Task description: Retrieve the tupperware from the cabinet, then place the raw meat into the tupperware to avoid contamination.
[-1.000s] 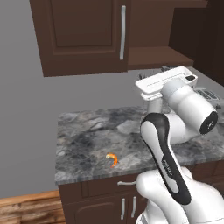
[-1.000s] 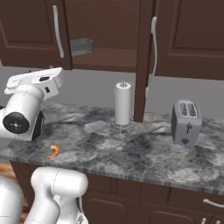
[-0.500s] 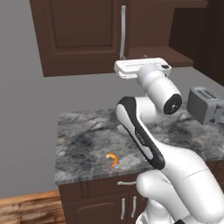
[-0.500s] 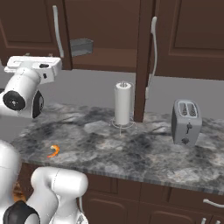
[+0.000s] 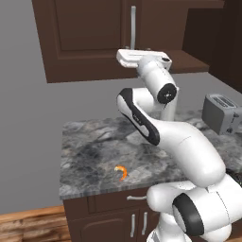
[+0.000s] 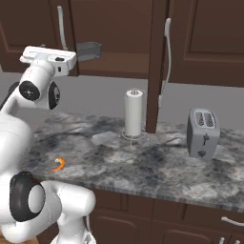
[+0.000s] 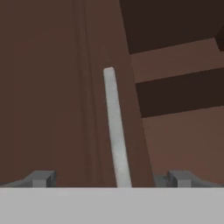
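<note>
I see the tupperware [image 6: 89, 51] in the right base view, a small grey tub sitting on the bottom shelf of the cabinet [image 6: 119, 33], just inside the open left section, above and behind the robot's hand. The cabinet's left door [image 5: 90, 38] is dark brown and panelled, with a long silver bar handle [image 7: 116, 131] running down near its inner edge. In the hand view that handle stands straight ahead, between the two fingertips [image 7: 41, 178], and to its right I look into the shadowed inside of the cabinet with its shelf.

My gripper [image 7: 111, 179] is spread wide and holds nothing; the handle rises midway in the gap, and I cannot tell whether either fingertip touches it. In the left base view the hand [image 5: 142, 57] is raised to the lower end of that handle, level with the bottom edge of the door.

The raw meat [image 5: 121, 172], a tiny curled orange shrimp, lies on the grey marbled tabletop [image 6: 157, 164] near its front edge, well below the hand and well apart from the tupperware. Farther along the tabletop stand a paper towel roll [image 6: 134, 112] on a wire holder and, to its right, a silver toaster [image 6: 203, 133].
</note>
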Tool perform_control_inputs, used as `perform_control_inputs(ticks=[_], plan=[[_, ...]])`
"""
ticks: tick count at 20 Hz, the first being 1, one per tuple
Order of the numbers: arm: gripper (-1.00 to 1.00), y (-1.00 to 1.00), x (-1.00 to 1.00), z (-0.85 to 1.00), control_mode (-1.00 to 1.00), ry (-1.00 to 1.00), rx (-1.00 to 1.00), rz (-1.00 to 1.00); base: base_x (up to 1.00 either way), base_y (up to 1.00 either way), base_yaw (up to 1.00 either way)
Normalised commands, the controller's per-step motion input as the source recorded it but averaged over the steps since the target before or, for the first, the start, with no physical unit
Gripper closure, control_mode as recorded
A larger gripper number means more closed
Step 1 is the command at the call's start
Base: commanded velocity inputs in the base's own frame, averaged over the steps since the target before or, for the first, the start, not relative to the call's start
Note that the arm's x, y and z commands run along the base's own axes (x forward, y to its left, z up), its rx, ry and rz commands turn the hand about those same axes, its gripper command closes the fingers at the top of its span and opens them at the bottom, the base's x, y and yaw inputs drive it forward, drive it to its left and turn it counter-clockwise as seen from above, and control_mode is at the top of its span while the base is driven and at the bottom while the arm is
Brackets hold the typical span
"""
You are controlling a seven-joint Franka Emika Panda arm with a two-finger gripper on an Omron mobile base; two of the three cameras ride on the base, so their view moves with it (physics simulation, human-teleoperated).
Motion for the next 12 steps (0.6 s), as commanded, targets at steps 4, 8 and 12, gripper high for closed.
perform_control_inputs(ticks=[4,8,12], plan=[[-1.0,0.11,0.72,0.01,-1.0,0.16,0.0,-0.01,0.0,0.0,0.0],[-1.0,0.03,0.74,0.02,-1.0,0.22,0.0,0.0,0.0,0.0,0.0],[-1.0,0.03,0.75,0.02,-1.0,0.22,0.0,0.0,0.0,0.0,0.0]])
